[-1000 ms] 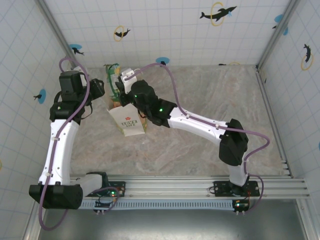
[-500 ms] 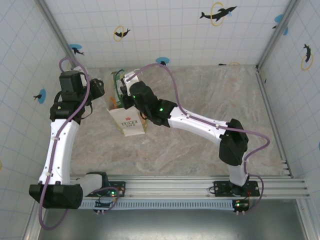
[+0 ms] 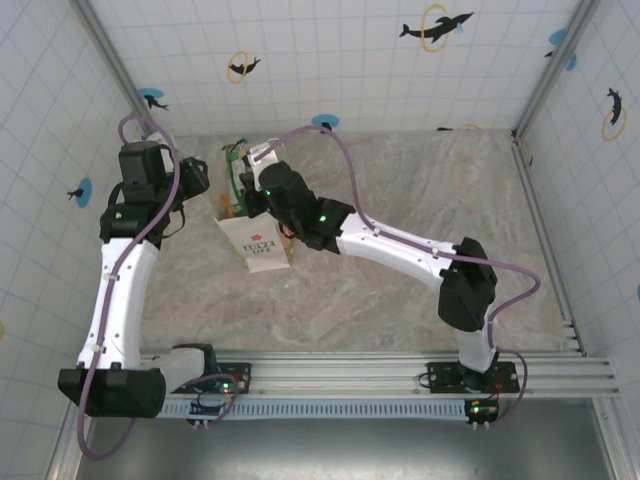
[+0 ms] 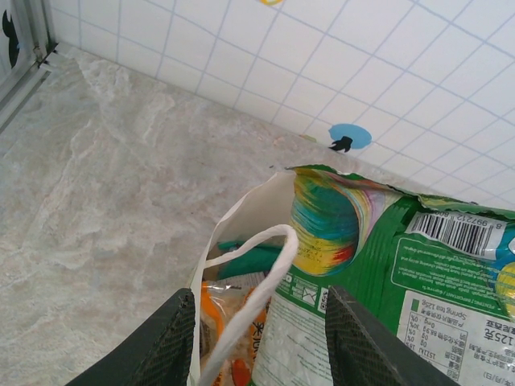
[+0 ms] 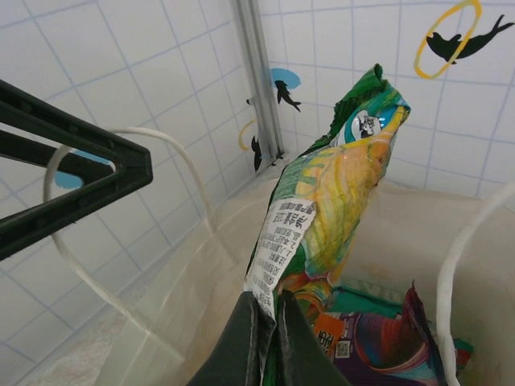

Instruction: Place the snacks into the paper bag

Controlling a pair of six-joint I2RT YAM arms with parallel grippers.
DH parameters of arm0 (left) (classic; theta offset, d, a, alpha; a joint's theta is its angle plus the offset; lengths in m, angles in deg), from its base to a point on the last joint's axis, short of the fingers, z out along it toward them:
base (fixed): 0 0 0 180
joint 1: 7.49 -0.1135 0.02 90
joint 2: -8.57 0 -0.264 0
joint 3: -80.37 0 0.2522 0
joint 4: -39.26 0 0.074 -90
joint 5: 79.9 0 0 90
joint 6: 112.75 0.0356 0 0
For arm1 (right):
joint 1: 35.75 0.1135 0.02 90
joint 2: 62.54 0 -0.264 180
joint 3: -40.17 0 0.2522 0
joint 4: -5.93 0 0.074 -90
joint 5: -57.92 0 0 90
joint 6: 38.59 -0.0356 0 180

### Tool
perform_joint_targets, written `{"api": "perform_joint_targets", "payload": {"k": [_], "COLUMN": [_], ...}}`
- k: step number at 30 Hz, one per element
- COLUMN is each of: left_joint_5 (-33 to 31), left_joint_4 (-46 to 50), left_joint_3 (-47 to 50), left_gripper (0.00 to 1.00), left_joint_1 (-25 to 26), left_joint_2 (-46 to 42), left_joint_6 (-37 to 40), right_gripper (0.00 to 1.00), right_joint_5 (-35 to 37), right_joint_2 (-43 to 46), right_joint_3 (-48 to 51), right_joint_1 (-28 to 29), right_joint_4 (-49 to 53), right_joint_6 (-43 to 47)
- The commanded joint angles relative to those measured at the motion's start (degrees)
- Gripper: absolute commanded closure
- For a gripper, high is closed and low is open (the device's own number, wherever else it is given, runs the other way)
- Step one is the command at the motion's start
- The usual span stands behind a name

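Paper bag (image 3: 257, 243): cream-white, matte, upright on the marbled worktop (image 4: 88, 185), mouth open. Inside lie glossy flat snacks: an orange packet (image 4: 211, 310), a teal packet (image 4: 251, 259) and a purple packet (image 5: 378, 338). Right end effector (image 5: 269, 310) clenched on the lower edge of a crinkled green packet (image 5: 322, 201), held upright at the bag's mouth. Left end effector (image 4: 257, 338) released, fingers spread, white string handle (image 4: 256, 301) looped between them

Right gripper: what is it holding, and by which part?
The right gripper is shut on the green snack packet, pinching its lower edge over the open paper bag.
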Motion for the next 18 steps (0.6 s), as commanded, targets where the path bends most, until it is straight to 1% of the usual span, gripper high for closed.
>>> {"api": "perform_joint_targets", "payload": {"k": [1, 5, 7, 10, 12, 18], "left_joint_5": [0.70, 0.74, 0.90, 1.11, 1.40, 2.32], "left_joint_4": [-0.43, -0.53, -0.61, -0.78, -1.00, -1.32], "left_joint_3": [-0.72, -0.65, -0.55, -0.15, 0.15, -0.22], "left_gripper": [0.54, 0.54, 0.54, 0.54, 0.54, 0.54], "left_joint_1": [0.36, 0.36, 0.37, 0.35, 0.42, 0.39], "left_joint_2": [0.68, 0.71, 0.70, 0.67, 0.68, 1.24], "left_joint_6": [0.15, 0.13, 0.11, 0.08, -0.09, -0.27], "right_gripper": [0.95, 0.87, 0.75, 0.64, 0.62, 0.61], "right_joint_5": [-0.85, -0.75, -0.53, 0.64, 1.39, 2.78], "right_joint_2": [2.98, 2.80, 2.89, 3.45, 4.01, 6.34], "right_joint_3": [-3.38, -3.33, -3.38, -3.38, -3.29, -3.03], "right_joint_1": [0.32, 0.37, 0.43, 0.43, 0.44, 0.43], "right_joint_4": [-1.00, 0.01, 0.49, 0.61, 0.65, 1.05], "right_joint_6": [-0.47, -0.88, -1.08, -0.66, 0.07, 2.28]}}
